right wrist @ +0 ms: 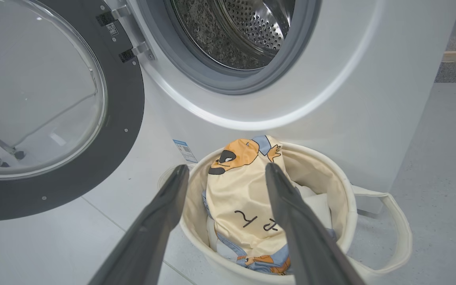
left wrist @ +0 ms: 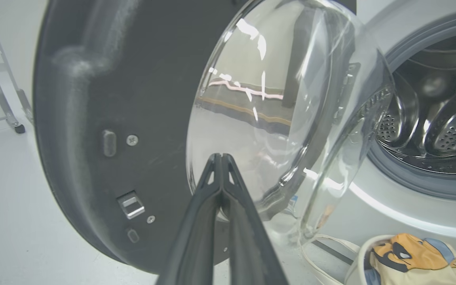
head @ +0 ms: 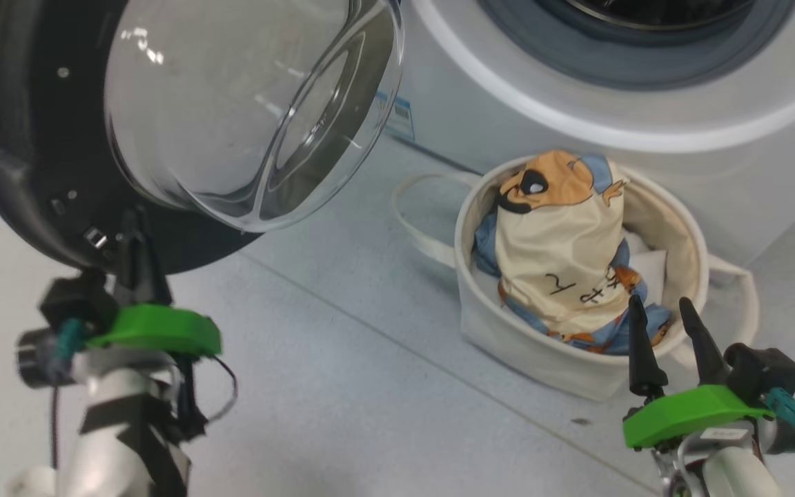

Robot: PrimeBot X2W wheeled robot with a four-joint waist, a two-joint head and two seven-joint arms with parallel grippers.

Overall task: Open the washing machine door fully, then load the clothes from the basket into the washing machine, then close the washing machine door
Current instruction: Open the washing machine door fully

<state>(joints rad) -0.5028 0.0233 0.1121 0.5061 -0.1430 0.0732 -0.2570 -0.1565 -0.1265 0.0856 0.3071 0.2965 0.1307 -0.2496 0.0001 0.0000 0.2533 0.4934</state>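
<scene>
The door (head: 18, 138) has a black rim around clear glass. The washing machine (right wrist: 350, 79) is white, its gasket (right wrist: 232, 85) grey, its drum (right wrist: 251, 23) perforated steel. Between the dark fingers (right wrist: 303, 229) of the right gripper (right wrist: 226, 167), a cream garment (right wrist: 240, 198) bears an orange bear face and black marks; light blue cloth (right wrist: 269, 259) with orange-brown prints lies under it. The basket (right wrist: 352, 198) is off-white, beige inside.

The washing machine door (head: 11, 159) pairs a dark plastic rim with smooth, clear glass. The washing machine (right wrist: 370, 79) is smooth white, with a shiny perforated metal drum (right wrist: 259, 23). The basket (head: 508, 338) is matt off-white canvas, and the clothes (head: 563, 255) are soft printed cloth.
</scene>
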